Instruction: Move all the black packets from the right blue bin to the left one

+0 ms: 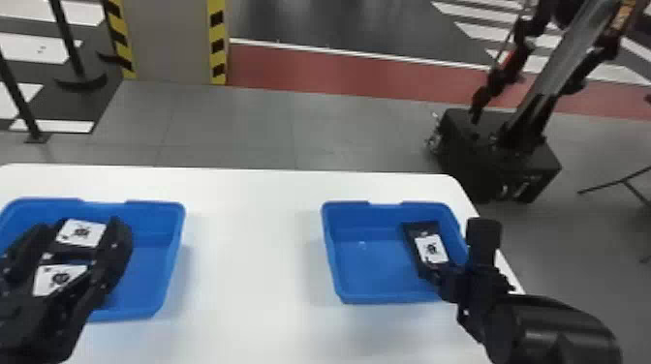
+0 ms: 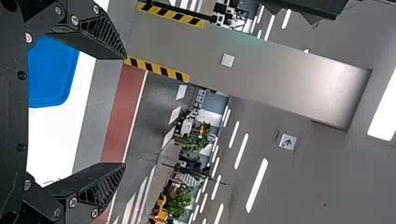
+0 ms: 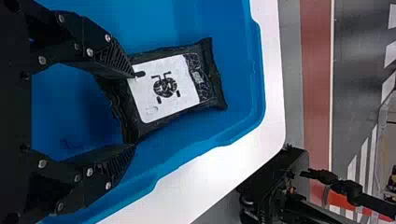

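In the head view my left gripper (image 1: pixel 87 223) is over the left blue bin (image 1: pixel 157 264), open. Between and below its fingers are black packets with white labels, one (image 1: pixel 81 233) farther back and another (image 1: pixel 59 279) nearer. The left wrist view shows the same gripper (image 2: pixel 125 111) with nothing held. At the right blue bin (image 1: pixel 373 266), my right gripper (image 1: pixel 438 277) is by the near end of a black packet (image 1: pixel 431 249). Seen from the right wrist, this gripper (image 3: pixel 134 110) stands open, its fingers either side of the near end of the packet (image 3: pixel 163 88).
Both bins stand on a white table (image 1: pixel 252 251), with a wide stretch of tabletop between them. The right bin is close to the table's right edge. Beyond the table, a black wheeled base (image 1: pixel 499 155) stands on the floor.
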You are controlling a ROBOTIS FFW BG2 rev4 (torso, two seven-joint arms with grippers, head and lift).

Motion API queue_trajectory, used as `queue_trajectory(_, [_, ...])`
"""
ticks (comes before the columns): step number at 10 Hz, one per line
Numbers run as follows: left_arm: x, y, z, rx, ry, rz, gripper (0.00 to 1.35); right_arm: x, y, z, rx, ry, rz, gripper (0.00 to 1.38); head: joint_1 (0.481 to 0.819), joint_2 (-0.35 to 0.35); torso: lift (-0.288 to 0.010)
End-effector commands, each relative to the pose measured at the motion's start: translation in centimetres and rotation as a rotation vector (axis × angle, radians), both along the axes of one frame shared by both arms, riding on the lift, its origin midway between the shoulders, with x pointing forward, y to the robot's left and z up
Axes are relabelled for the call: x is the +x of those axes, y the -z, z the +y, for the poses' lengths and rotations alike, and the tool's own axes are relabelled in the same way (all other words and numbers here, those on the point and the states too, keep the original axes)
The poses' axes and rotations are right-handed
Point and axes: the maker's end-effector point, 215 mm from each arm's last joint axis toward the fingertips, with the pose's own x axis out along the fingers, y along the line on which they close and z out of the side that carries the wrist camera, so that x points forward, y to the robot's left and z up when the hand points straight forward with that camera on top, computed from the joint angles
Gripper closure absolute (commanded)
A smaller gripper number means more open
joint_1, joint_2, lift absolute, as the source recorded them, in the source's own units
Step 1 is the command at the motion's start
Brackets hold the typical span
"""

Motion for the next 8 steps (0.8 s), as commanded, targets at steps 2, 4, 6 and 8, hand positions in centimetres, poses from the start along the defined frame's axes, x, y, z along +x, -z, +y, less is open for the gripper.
queue_trajectory(2, [-0.1, 0.3, 0.1, -0.001, -0.003, 0.007, 0.22, 0.3, -0.4, 0.0, -0.011, -0.005, -0.016, 1.07, 0.695, -0.218, -0.110])
queue_trajectory(4, [-0.1, 0.3, 0.2, -0.002, -0.005, 0.007, 0.22, 1.0, -1.5, 0.2, -0.030, -0.014, -0.071, 1.10, 0.695, -0.215, -0.110])
queue_trajectory(6, [-0.1, 0.1, 0.3, -0.001, -0.007, 0.000, 0.22, 1.2, -2.1, 0.4, -0.027, -0.014, -0.111, 1.11, 0.695, -0.211, -0.110])
queue_trajectory(8, [-0.2, 0.3, 0.2, -0.003, -0.003, 0.004, 0.22, 2.0, -2.7, 1.1, -0.010, -0.044, -0.134, 0.45, 0.695, -0.202, -0.110])
